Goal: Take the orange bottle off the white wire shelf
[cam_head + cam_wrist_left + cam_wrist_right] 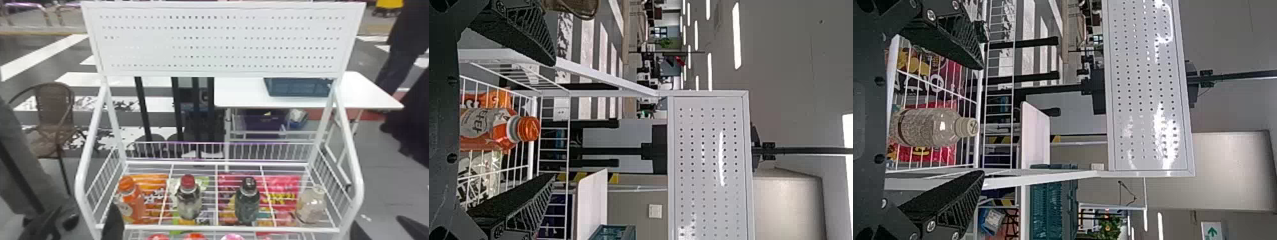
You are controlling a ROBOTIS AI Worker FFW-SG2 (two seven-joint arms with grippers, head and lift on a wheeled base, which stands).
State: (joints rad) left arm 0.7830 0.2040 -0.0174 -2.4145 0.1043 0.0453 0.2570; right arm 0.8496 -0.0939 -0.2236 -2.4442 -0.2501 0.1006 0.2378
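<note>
Lining up the grasp now: orange bottle (133,204) upright at the white wire shelf's (223,228) left end, left gripper (554,120) facing it, jaws open. I'd ease forward, then close. Right gripper's (983,120) jaws are open too.

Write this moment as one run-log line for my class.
left gripper: open, facing orange bottle | orange bottle: upright on shelf | right gripper: open, facing pale bottle

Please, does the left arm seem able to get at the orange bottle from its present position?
Probably yes. The left gripper is open, with fingers on either side of the orange bottle in its wrist view, and nothing visibly blocks it; the low front rail may need care.
</note>
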